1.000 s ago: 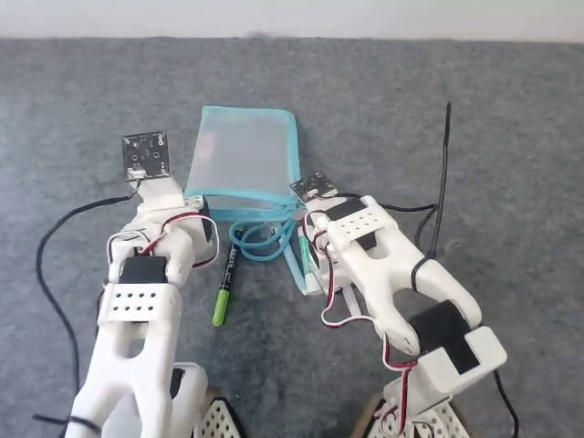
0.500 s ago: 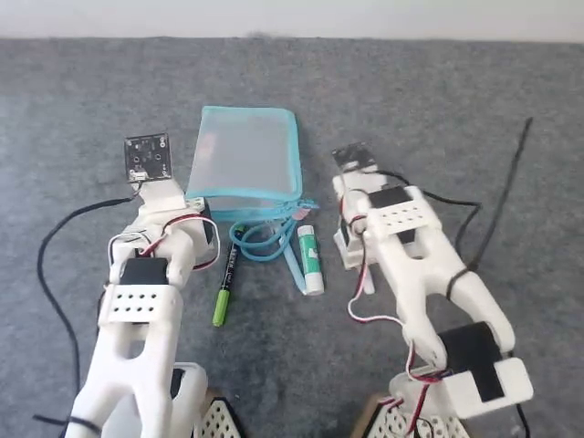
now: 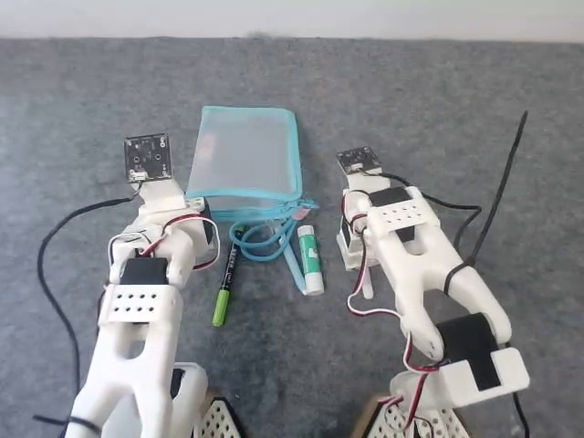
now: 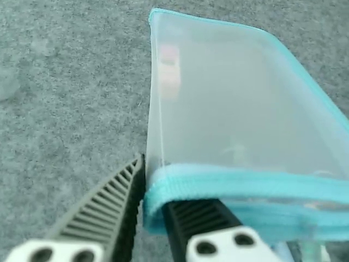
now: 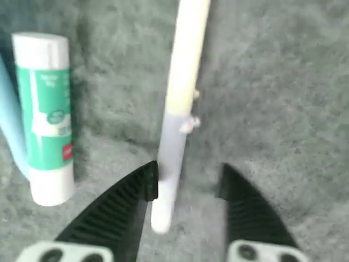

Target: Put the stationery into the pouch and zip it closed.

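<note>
My right gripper (image 5: 188,176) stands open astride the white pen (image 5: 182,82), which lies on the mat close by one finger (not clamped). Seen from above, the pen's long axis runs 12 to 6 o'clock, with the glue stick (image 5: 46,109) at its 9 o'clock. My left gripper (image 4: 154,188) pinches the pouch (image 4: 229,109) at its zip-edge corner.

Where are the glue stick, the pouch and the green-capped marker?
glue stick (image 3: 312,261): high view, on its green label.
pouch (image 3: 239,153): high view, middle of its clear panel.
marker (image 3: 228,266): high view, on its dark barrel.
</note>
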